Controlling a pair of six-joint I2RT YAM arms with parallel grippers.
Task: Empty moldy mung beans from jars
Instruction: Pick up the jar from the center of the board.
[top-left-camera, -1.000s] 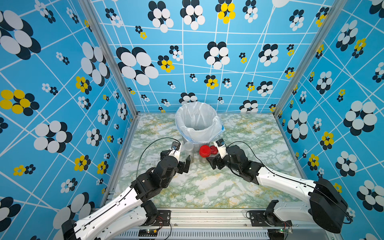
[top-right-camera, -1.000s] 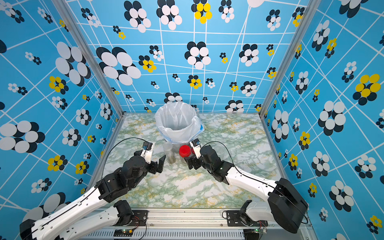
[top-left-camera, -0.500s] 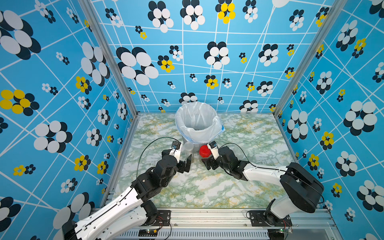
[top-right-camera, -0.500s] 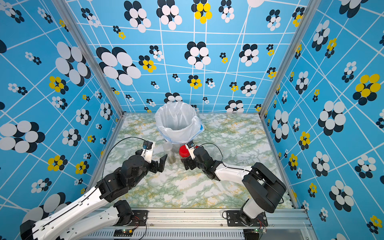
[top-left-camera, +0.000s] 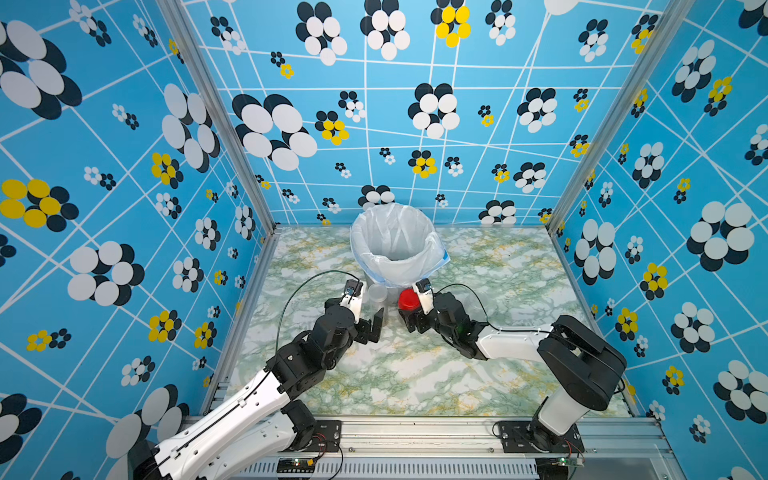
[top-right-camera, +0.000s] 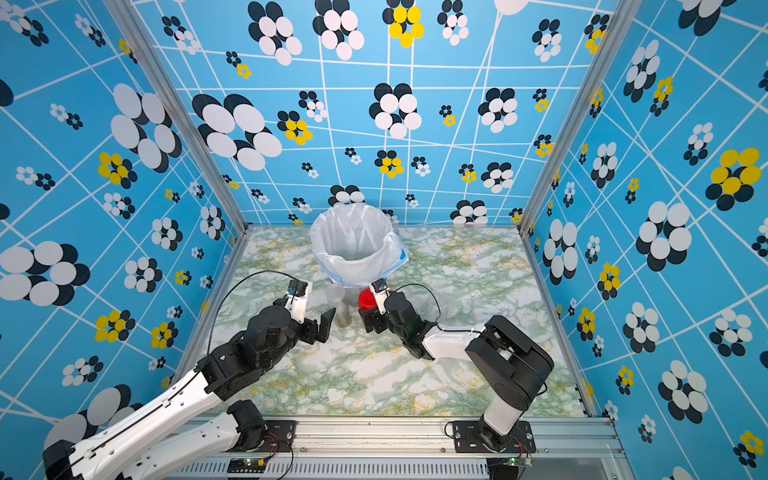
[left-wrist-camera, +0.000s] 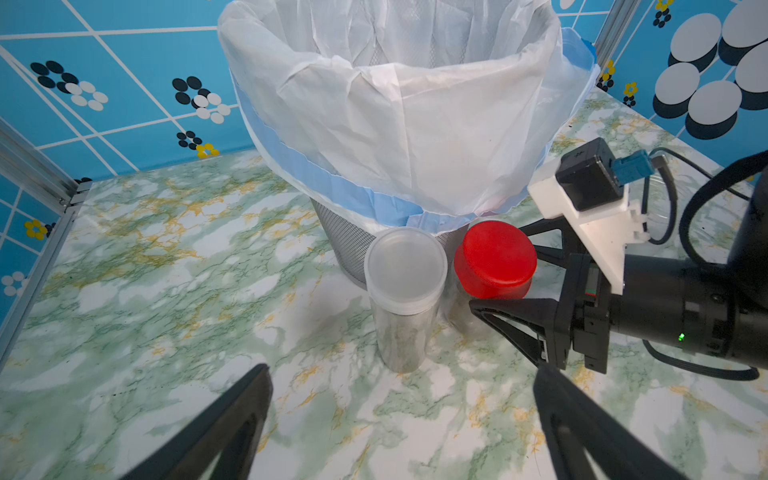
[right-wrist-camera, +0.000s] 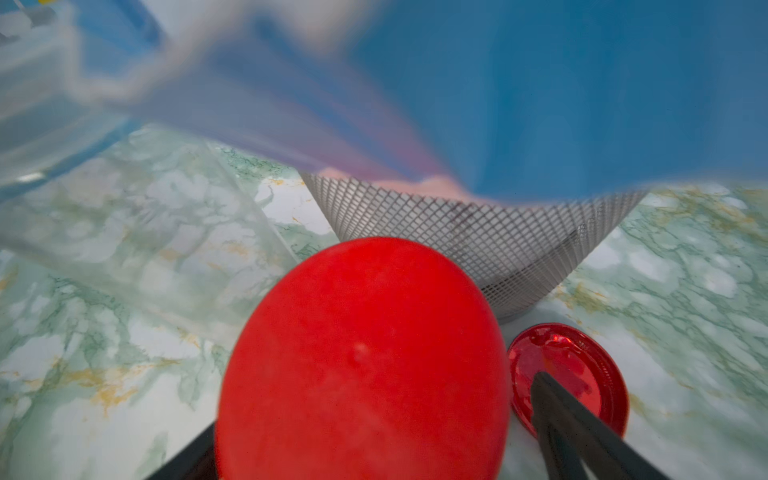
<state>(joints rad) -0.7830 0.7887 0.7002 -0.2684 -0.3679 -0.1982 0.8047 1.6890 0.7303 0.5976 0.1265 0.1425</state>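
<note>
A jar with a red lid (top-left-camera: 408, 299) (left-wrist-camera: 494, 257) stands in front of the bucket. My right gripper (top-left-camera: 409, 318) (right-wrist-camera: 374, 407) is open, with one finger on each side of this jar below its lid. Beside it stands a slim jar with a clear whitish lid (top-right-camera: 336, 293) (left-wrist-camera: 405, 270). The slim jar looks empty. My left gripper (top-right-camera: 320, 322) (left-wrist-camera: 401, 372) is open just short of the slim jar, with nothing between its fingers. A clear jar without a lid (right-wrist-camera: 124, 232) (top-left-camera: 478, 303) sits beside my right gripper.
The mesh bucket lined with a white bag (top-left-camera: 395, 257) (left-wrist-camera: 374, 124) stands right behind the jars. A loose red lid (right-wrist-camera: 567, 374) lies upside down on the marble table by the bucket's foot. Blue patterned walls enclose three sides.
My right gripper has moved left to the red-lidded jar, its fingers now on both sides of it, and the arm's elbow has folded inward. The left arm has not moved.
</note>
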